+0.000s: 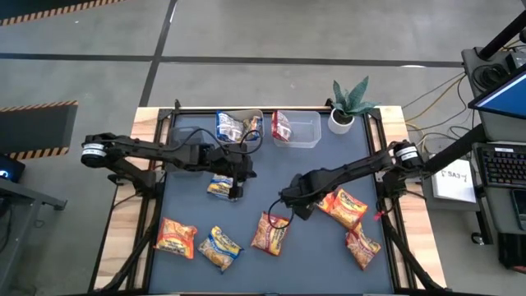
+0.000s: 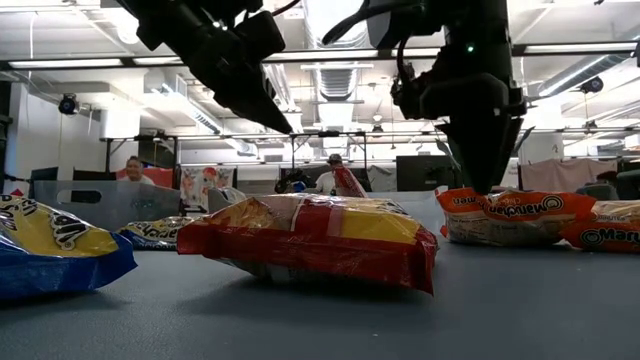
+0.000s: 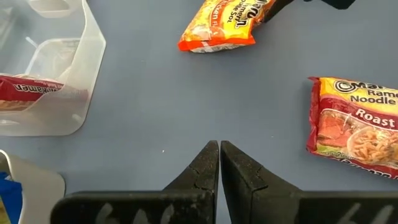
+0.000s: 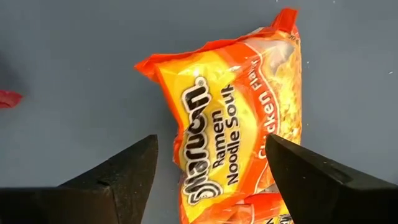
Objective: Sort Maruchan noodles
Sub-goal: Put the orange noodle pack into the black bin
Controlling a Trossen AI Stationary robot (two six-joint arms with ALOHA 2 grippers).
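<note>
Several Maruchan noodles packets lie flat on the dark mat. My right gripper (image 4: 211, 146) is open and points down over one end of an orange packet (image 4: 239, 134), its fingers on either side and clear of it. In the high view this gripper (image 1: 289, 215) stands between that orange packet (image 1: 341, 207) and a red packet (image 1: 269, 233). My left gripper (image 3: 219, 144) is shut with nothing between its fingers. It hangs over the mat (image 1: 238, 194) beside a yellow-and-blue packet (image 1: 220, 187).
Two clear tubs stand at the far edge: one (image 1: 242, 125) holds a yellow-and-blue packet, the other (image 1: 297, 129) a red one. A potted plant (image 1: 349, 107) is at the far right. More packets lie near the front (image 1: 177, 237) (image 1: 220, 247) (image 1: 362, 247).
</note>
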